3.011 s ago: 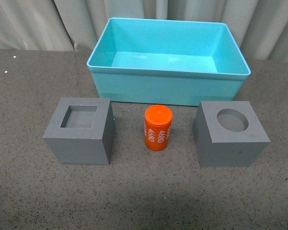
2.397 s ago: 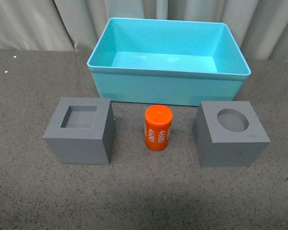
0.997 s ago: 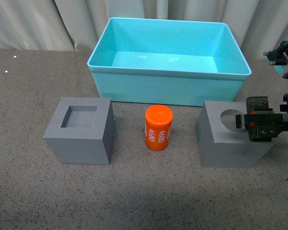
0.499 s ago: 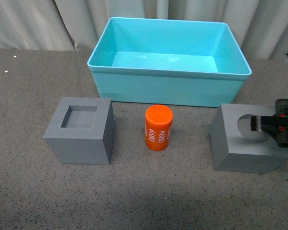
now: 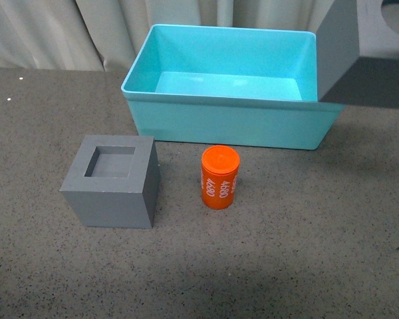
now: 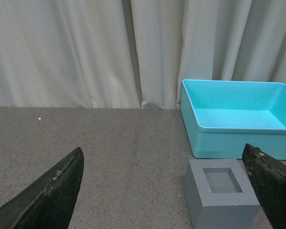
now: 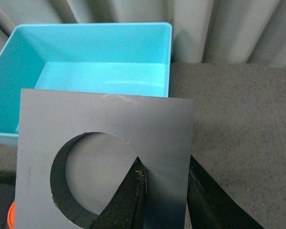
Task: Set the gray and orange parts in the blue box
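R gripper (image 7: 166, 164) pinches wall of matte dk-gray round-recess cube (image 5: 366, 60), held aloft near blue box (image 5: 226, 123); L gripper (image 6: 163, 149) spread. Orange cyl (image 5: 219, 177), square-recess cube (image 5: 113, 193) upright on bench (image 5: 286, 266).

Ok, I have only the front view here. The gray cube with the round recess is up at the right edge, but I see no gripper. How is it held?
Observer: The right gripper pinches one wall of the round-recess cube, with one finger inside the recess and the other outside.
Operator: And the left arm? I cannot see it.
Observer: The left gripper is open and empty, pointing level toward the curtain.
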Controlling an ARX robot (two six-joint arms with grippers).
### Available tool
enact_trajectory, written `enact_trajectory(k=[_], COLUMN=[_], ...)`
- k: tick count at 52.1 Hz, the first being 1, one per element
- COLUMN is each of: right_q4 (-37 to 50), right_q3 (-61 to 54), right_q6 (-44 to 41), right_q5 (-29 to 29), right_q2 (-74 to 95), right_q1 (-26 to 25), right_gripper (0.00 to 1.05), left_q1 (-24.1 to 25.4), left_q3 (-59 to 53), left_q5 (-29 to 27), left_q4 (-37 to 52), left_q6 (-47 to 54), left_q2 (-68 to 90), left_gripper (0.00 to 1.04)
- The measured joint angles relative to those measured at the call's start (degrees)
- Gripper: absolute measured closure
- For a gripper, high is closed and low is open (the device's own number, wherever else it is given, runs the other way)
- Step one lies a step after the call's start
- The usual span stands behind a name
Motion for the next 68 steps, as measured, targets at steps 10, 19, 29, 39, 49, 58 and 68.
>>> enact_trajectory(k=[10, 19, 29, 39, 49, 58, 68], right_q4=[0.48, -0.04, -3.69, -7.65, -10.36, -10.88, -5.92], right_q3=[8.79, 18.97, 27.74, 32.59, 36.52, 37.75, 34.93], right_q6=[-0.2, -0.2, 0.28, 0.85, 1.18, 1.38, 2.58], right_q5=[-0.96, -0.96, -1.14, -1.01, -0.44, -0.26, -1.01], right_q2=[9.73, 21.66, 33.27, 40.11, 44.28, 45.48, 42.86], right_q1=[0.07, 1.07, 2.25, 2.69, 2.69, 2.51, 1.99], right_gripper=[0.87, 0.87, 0.87, 0.87, 0.87, 0.79, 0.41], left_q1=[0.0, 0.0, 0.0, 0.0, 0.0, 0.0, 0.0], left_q3=[0.0, 0.0, 0.0, 0.0, 0.0, 0.0, 0.0], left_q5=[0.0, 0.0, 0.0, 0.0, 0.0, 0.0, 0.0], left_q4=[0.0, 0.0, 0.0, 0.0, 0.0, 0.0, 0.0], left_q6=[0.0, 0.0, 0.0, 0.0, 0.0, 0.0, 0.0], left_q2=[-0.02, -0.02, -0.02, -0.02, -0.02, -0.02, -0.02], left_gripper=[0.07, 0.07, 0.07, 0.07, 0.07, 0.07, 0.07])
